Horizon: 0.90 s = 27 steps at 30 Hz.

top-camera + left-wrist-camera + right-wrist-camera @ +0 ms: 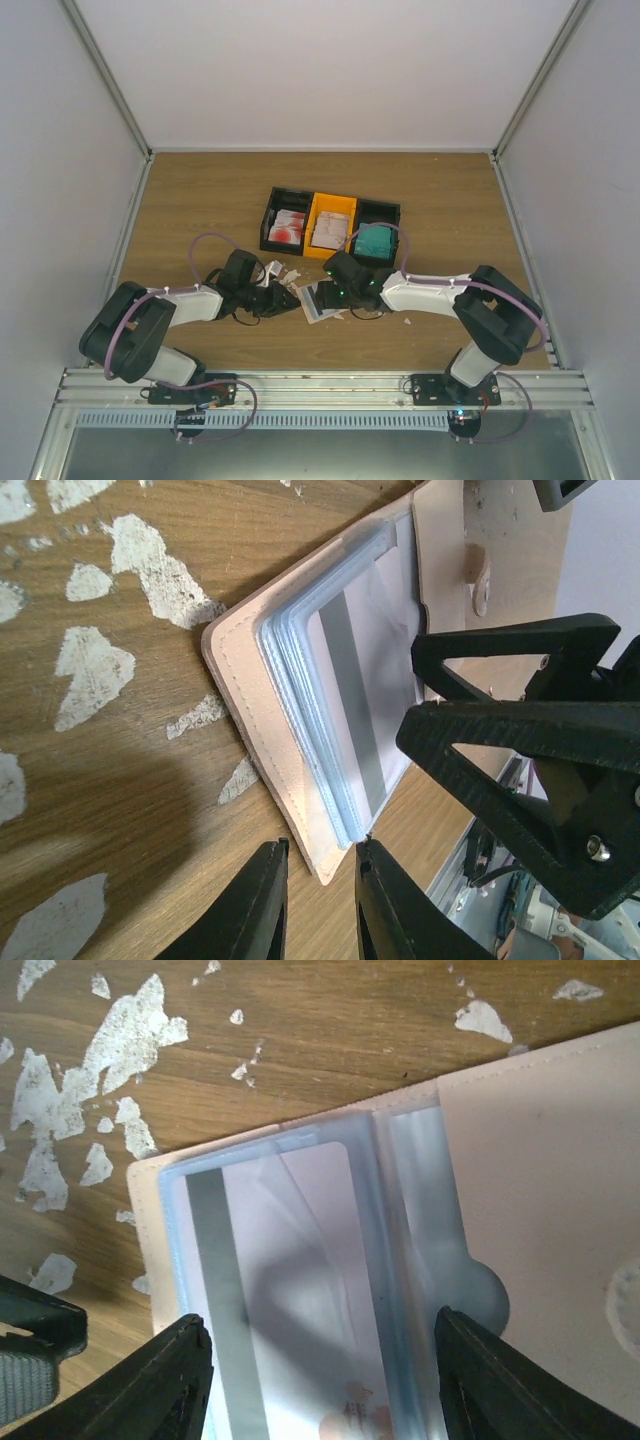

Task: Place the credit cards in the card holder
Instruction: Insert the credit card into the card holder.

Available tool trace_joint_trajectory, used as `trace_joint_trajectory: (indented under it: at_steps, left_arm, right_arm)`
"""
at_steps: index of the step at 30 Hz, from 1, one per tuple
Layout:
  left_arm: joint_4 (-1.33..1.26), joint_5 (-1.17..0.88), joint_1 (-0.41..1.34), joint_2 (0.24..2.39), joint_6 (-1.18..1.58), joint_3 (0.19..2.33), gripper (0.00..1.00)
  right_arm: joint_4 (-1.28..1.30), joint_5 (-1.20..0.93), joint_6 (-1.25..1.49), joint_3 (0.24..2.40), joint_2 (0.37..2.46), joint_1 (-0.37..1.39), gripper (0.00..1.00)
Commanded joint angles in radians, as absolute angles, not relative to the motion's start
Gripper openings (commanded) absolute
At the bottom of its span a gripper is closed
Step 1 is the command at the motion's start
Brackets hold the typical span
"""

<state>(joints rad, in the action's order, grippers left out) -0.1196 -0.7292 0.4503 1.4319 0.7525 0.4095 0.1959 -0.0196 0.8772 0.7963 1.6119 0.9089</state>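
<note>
The beige card holder lies open on the table between my two grippers. In the left wrist view its stitched beige edge and clear sleeves show, with a pale credit card with a grey stripe in the sleeves. My left gripper is open and its fingers straddle the holder's near corner. My right gripper is open wide over the same card, touching nothing. In the top view the left gripper is at the holder's left edge and the right gripper over its right part.
Joined bins stand behind: a black one with red-and-white cards, an orange one with pale cards, and a black one with teal cards. White scraps dot the wood around the holder. The right gripper's black frame hangs close over it.
</note>
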Motion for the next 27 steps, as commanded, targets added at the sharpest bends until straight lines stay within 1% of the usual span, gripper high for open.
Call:
trace_joint_trajectory:
  at_steps: [1, 5, 9, 13, 16, 21, 25, 27]
  left_arm:
    - [-0.157, -0.730, 0.457, 1.445, 0.757, 0.413, 0.23]
    - [-0.148, -0.722, 0.457, 1.454, 0.751, 0.412, 0.23]
    - [-0.142, -0.705, 0.457, 1.465, 0.747, 0.419, 0.23]
    - [-0.118, -0.652, 0.457, 1.473, 0.732, 0.432, 0.21]
    - [-0.106, -0.628, 0.457, 1.463, 0.722, 0.437, 0.20]
    - [-0.079, -0.603, 0.456, 1.429, 0.709, 0.440, 0.20]
    - [-0.079, -0.620, 0.458, 1.406, 0.706, 0.446, 0.23]
    - [-0.096, -0.654, 0.457, 1.410, 0.706, 0.448, 0.27]
  right_arm:
    - [0.201, -0.069, 0.838, 0.809, 1.637, 0.916, 0.58]
    - [0.192, -0.109, 0.819, 0.822, 1.634, 0.920, 0.50]
    - [0.186, -0.147, 0.810, 0.849, 1.647, 0.927, 0.46]
    - [0.169, -0.173, 0.806, 0.873, 1.672, 0.929, 0.36]
    - [0.173, -0.167, 0.804, 0.889, 1.690, 0.929, 0.30]
    - [0.187, -0.127, 0.816, 0.892, 1.685, 0.928, 0.31]
    - [0.214, -0.066, 0.838, 0.878, 1.642, 0.928, 0.39]
    - [0.238, -0.037, 0.853, 0.873, 1.632, 0.929, 0.40]
